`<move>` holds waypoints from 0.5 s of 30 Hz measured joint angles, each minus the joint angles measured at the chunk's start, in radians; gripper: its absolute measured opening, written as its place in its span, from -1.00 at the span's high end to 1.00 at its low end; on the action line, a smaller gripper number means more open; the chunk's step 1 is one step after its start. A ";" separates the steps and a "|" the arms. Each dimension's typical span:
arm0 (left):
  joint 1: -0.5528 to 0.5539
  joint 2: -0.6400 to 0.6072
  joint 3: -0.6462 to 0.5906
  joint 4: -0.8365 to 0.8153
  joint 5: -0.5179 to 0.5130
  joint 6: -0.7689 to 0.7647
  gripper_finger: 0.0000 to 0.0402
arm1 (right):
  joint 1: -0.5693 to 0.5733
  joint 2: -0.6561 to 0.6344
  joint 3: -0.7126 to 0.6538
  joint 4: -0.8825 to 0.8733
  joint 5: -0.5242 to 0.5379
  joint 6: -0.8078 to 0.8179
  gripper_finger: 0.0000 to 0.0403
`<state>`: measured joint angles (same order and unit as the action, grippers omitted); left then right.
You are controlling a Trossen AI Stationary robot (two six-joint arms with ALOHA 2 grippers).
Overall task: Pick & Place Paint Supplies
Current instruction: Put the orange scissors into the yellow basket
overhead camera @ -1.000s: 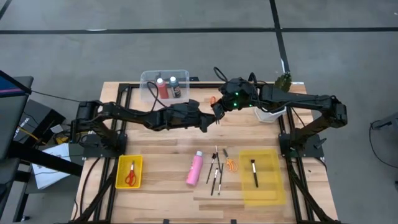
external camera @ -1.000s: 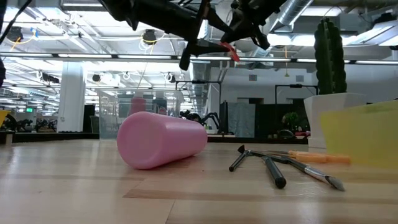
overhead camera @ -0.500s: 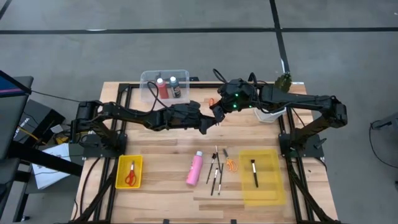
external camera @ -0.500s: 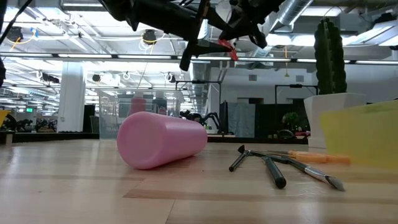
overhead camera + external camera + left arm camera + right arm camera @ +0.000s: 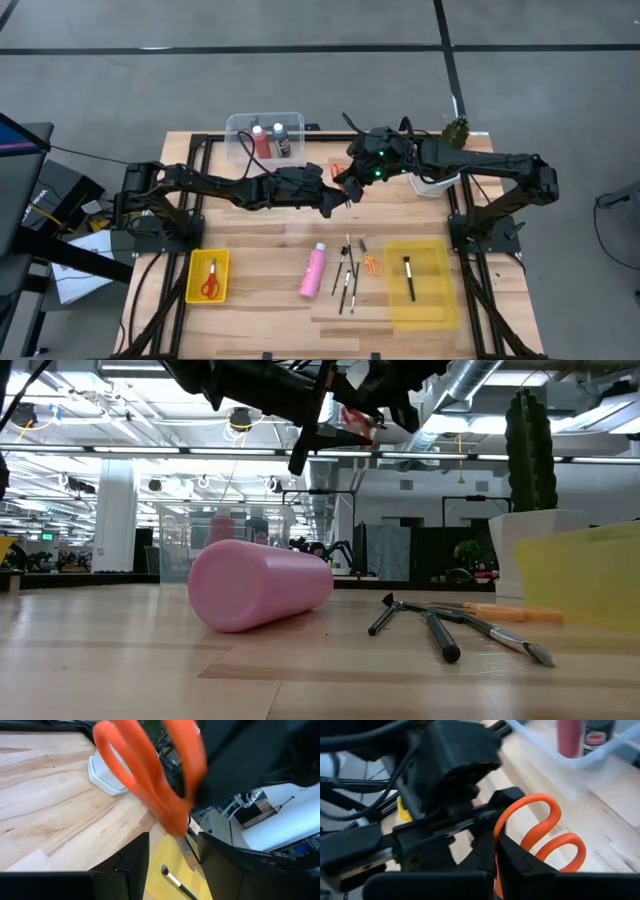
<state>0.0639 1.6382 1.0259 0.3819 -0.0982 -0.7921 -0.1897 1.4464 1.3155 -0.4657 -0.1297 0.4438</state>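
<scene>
On my far left the red-handled scissors [image 5: 211,281] lie in a small yellow bin [image 5: 192,275], and behind it the clear tub [image 5: 240,125] holds the red bottle [image 5: 262,141] and the dark white-capped bottle [image 5: 282,140]. That one wears a label with a red band, but I can read no word on it, and no other writing shows. Over the middle of the table, well above the wood, my left claw [image 5: 333,200] is released, its fingers standing apart with the blade end of the orange-handled scissors [image 5: 150,775] running down between them. I cannot tell whether either finger touches the metal. My right claw [image 5: 350,183] is clenched on those scissors near the pivot, the two loops sticking out past its fingers. I judge them light and stiff. The blades are smooth, thin steel and likely slippery, and the pair may swing open if held by one loop, so I think the sound hold is flat across both closed blades near the pivot. Below on the table the pink bottle [image 5: 314,270] lies on its side, then several thin brushes [image 5: 345,275], then the yellow tray [image 5: 440,300] on the right with one brush inside.
</scene>
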 joint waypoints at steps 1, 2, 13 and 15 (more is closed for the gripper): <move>0.003 0.000 0.000 0.002 0.000 0.000 0.21 | 0.006 0.000 0.000 0.002 -0.001 0.001 1.00; 0.004 -0.001 0.000 0.002 0.000 -0.001 0.21 | 0.012 0.000 0.000 0.003 -0.001 0.000 1.00; 0.001 -0.002 0.000 0.003 0.008 -0.051 0.76 | 0.033 0.000 0.000 -0.004 0.010 0.005 1.00; 0.001 -0.002 0.000 0.003 0.028 -0.051 0.89 | 0.033 0.001 0.000 0.000 0.002 -0.011 0.98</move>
<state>0.0652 1.6363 1.0260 0.3849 -0.0702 -0.8427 -0.1566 1.4475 1.3151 -0.4660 -0.1273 0.4327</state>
